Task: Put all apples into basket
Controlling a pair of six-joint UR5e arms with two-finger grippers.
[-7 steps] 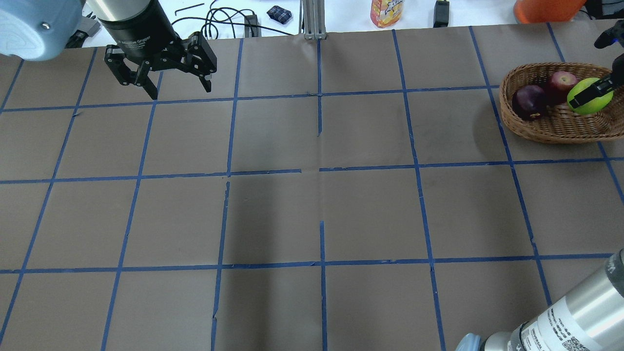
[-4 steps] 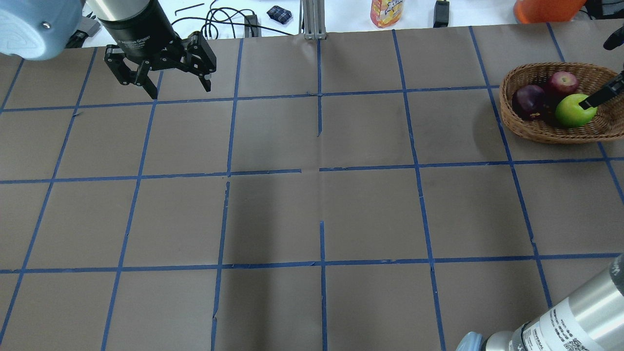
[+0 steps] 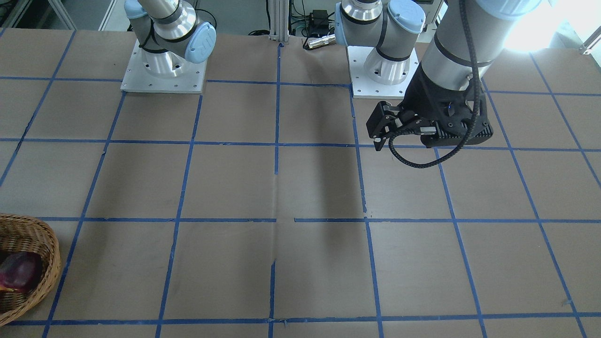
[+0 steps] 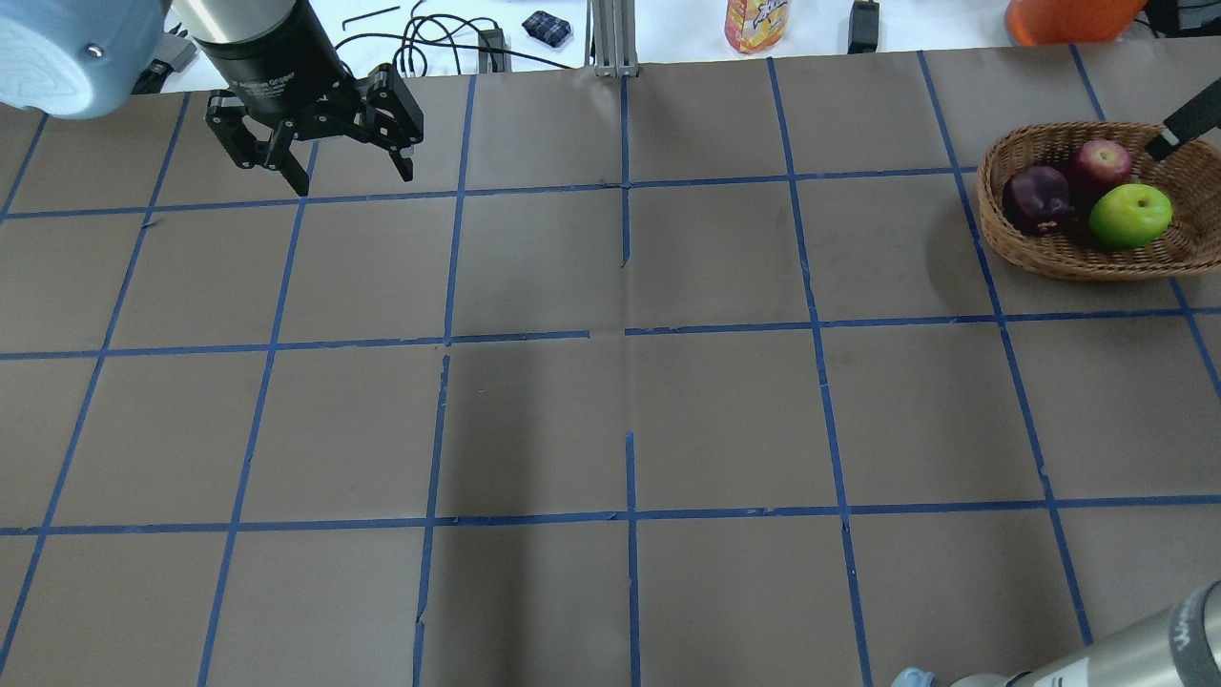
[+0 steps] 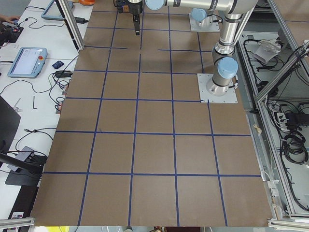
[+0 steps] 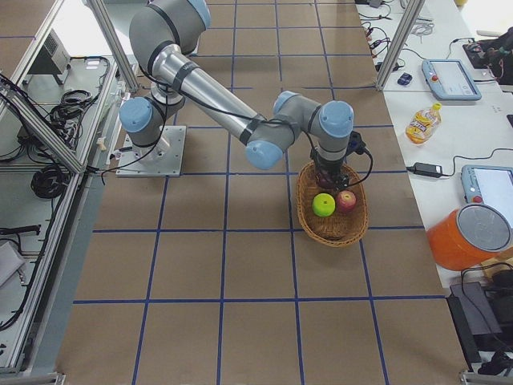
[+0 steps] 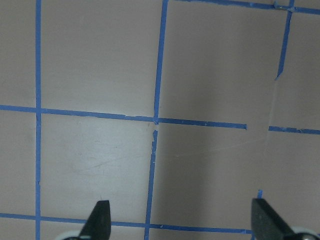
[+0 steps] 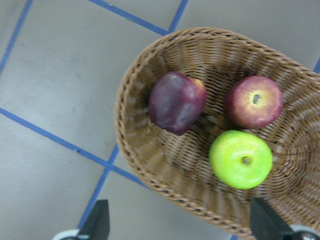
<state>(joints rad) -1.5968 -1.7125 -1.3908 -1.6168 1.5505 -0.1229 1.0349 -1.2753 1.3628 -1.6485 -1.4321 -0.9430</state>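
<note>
The wicker basket (image 4: pixel 1078 260) stands at the table's far right. In it lie three apples: a dark purplish-red one (image 4: pixel 1037 198), a red one (image 4: pixel 1100 162) and a yellow-green one (image 4: pixel 1130 216). The right wrist view shows them too: dark (image 8: pixel 176 101), red (image 8: pixel 254 102), green (image 8: pixel 241 159). My right gripper (image 8: pixel 181 225) is open and empty above the basket; only one fingertip (image 4: pixel 1181 128) shows overhead. My left gripper (image 4: pixel 353 164) is open and empty at the far left, above bare table (image 7: pixel 182 220).
Blue tape lines divide the brown table into squares. Beyond its far edge stand a drink bottle (image 4: pixel 756 24), an orange container (image 4: pixel 1068 17) and cables (image 4: pixel 429 43). Both arm bases (image 3: pixel 164 70) sit at the robot's side.
My right gripper held the green apple over the basket, let it go, then rose and pulled away to the right. The apple now lies in the basket. The left arm has not moved.
</note>
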